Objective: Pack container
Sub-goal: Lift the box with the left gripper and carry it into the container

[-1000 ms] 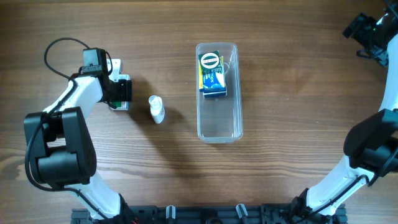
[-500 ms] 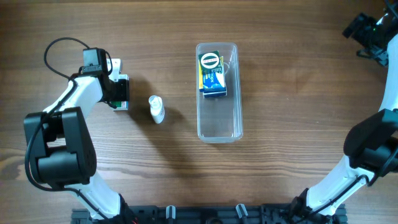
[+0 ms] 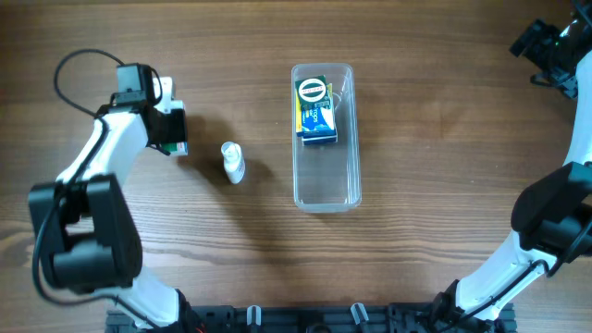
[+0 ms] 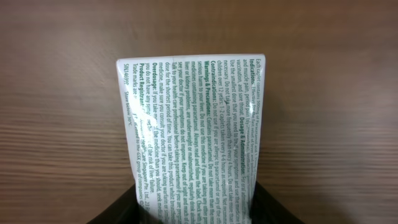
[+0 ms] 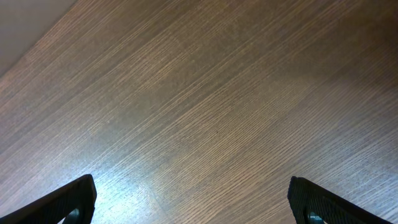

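The clear plastic container (image 3: 326, 176) lies lengthwise at the table's middle, with a blue and yellow box (image 3: 314, 111) in its far half. My left gripper (image 3: 170, 131) is shut on a white medicine box with green print (image 4: 193, 134) and holds it above the table, left of the container. A small white bottle (image 3: 233, 162) stands on the table between that gripper and the container. My right gripper (image 5: 193, 205) is open and empty at the far right corner; only wood shows between its fingers.
The wooden table (image 3: 444, 185) runs all round the container. The right arm (image 3: 555, 46) stands at the far right edge. The left arm's black cable (image 3: 69, 69) loops at the far left.
My left gripper has lifted the white medicine box off the table and shifted slightly up and left. The right arm, the bottle and the container have not moved.
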Robot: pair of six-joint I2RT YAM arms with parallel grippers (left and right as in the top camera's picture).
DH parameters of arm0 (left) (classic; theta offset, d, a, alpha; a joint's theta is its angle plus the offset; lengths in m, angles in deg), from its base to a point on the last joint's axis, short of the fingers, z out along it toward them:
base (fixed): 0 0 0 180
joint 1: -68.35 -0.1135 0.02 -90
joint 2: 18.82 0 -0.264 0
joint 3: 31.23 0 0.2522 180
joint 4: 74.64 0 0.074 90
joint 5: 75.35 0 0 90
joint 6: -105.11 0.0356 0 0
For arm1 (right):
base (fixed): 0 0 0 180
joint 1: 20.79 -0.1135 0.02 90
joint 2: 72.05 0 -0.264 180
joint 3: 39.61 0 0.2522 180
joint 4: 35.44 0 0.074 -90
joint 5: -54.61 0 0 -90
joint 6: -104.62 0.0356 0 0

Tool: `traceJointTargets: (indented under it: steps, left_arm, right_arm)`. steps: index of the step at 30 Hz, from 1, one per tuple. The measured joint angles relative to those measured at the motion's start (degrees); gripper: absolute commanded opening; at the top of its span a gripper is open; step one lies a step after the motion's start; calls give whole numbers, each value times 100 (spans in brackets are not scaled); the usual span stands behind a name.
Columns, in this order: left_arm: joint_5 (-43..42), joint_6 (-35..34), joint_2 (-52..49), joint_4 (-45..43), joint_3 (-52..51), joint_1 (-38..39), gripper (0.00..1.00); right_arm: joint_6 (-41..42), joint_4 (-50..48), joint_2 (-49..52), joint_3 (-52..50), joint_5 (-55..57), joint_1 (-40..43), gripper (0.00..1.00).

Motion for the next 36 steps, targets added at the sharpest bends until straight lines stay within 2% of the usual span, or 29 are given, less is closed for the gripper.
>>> traceJointTargets:
  steps: [6, 10, 14, 18, 19, 21, 27, 32, 36]
  left_arm:
    - [-503, -162, 1735, 63, 9, 168, 45]
    - [-866, -483, 2949, 76, 26, 728, 46]
    - [-1010, -1038, 3539, 72, 42, 1537, 46]
    - [-1056, -1733, 3547, 72, 42, 2310, 44]
    - [-1073, -2024, 3460, 4, 42, 2828, 45]
    - [-1060, -2487, 3340, -190, 42, 3252, 45]
    - [-389, -3508, 2736, -350, 44, 4459, 45]
    - [245, -4201, 1965, -361, 44, 4907, 44]
    - [533, -4677, 1443, -363, 44, 4933, 44]
  right_arm:
    - [0, -4, 2, 0, 0, 0, 100]
    - [0, 0, 0, 0, 0, 0, 100]
    - [2, 0, 2, 0, 0, 0, 100]
    - [2, 0, 0, 0, 0, 0, 100]
    - [2, 0, 0, 0, 0, 0, 100]
    - [0, -4, 0, 0, 0, 0, 100]
    - [2, -2, 2, 0, 0, 0, 100]
    - [2, 0, 0, 0, 0, 0, 100]
    - [0, -2, 0, 0, 0, 0, 100]
